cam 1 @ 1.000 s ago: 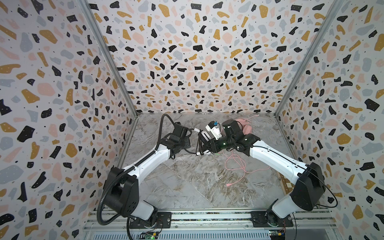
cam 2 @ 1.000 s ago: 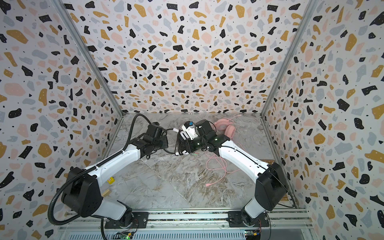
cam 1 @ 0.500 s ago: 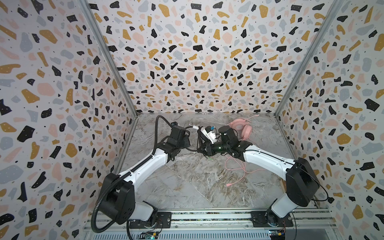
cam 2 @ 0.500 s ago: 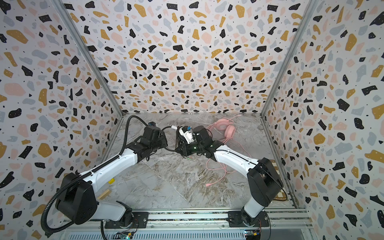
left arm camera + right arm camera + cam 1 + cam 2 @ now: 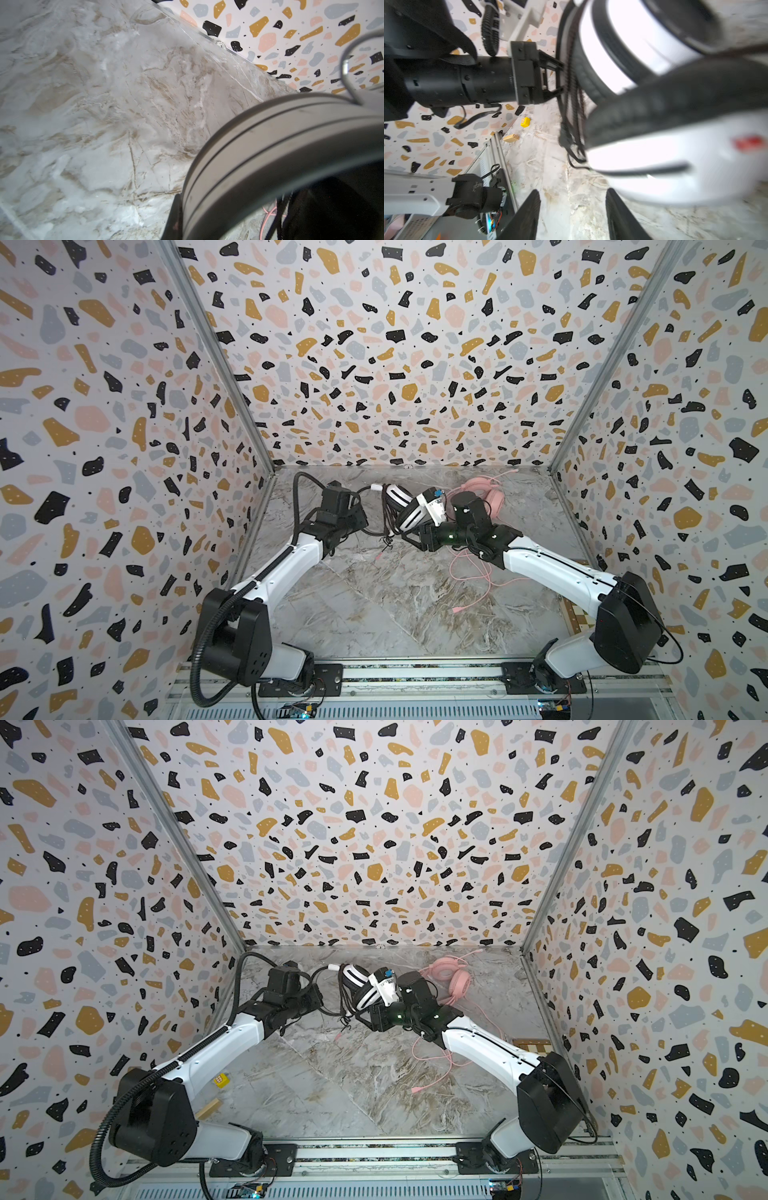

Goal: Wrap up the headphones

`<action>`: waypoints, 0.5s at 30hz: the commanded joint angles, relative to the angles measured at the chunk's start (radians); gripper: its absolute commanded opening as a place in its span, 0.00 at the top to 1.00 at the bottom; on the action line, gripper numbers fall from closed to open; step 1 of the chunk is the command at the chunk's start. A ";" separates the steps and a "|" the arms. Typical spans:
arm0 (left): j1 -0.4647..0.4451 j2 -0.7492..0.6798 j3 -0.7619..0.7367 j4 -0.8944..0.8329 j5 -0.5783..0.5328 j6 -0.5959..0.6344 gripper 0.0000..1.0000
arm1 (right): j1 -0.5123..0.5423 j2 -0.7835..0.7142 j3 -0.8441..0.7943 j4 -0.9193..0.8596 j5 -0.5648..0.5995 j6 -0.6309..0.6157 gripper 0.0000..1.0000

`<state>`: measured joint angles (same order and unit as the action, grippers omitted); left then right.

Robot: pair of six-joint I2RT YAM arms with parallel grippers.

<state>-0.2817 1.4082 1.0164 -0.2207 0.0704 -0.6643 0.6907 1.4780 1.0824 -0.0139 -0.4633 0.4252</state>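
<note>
The white headphones (image 5: 409,506) with black pads hang in the air at mid back in both top views. My left gripper (image 5: 368,524) is shut on their black headband, which fills the left wrist view as a grey arc (image 5: 270,145). The thin black cable (image 5: 571,93) is looped round the band, with strands dangling below. My right gripper (image 5: 573,207) is open just under the lower ear cup (image 5: 675,166), with nothing between its fingers. The pink headphones (image 5: 486,497) lie on the floor behind the right arm, and their pink cable (image 5: 478,572) trails forward.
A yellow block (image 5: 221,1080) and a small wooden block (image 5: 208,1108) lie by the left wall. A wooden piece (image 5: 530,1044) sits at the right wall. Patterned walls close in the marble floor (image 5: 374,605) on three sides.
My right gripper has opened and dropped a little below the white headphones. The left arm has shifted the headset slightly left, and more of the pink headset now shows.
</note>
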 commanded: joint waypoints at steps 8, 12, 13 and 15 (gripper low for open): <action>0.103 0.081 0.147 -0.069 0.023 0.063 1.00 | -0.038 -0.045 -0.081 0.020 0.001 -0.013 0.47; 0.119 0.151 0.221 -0.145 -0.060 0.060 1.00 | -0.058 -0.062 -0.123 0.045 -0.016 -0.005 0.47; 0.119 0.166 0.237 -0.159 -0.084 0.049 1.00 | -0.063 -0.067 -0.131 0.047 -0.019 -0.004 0.47; 0.122 0.201 0.274 -0.176 -0.117 0.032 1.00 | -0.070 -0.074 -0.144 0.053 -0.022 -0.003 0.47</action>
<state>-0.1665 1.5993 1.2198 -0.4076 0.0006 -0.6010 0.6323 1.4467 0.9478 0.0120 -0.4675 0.4221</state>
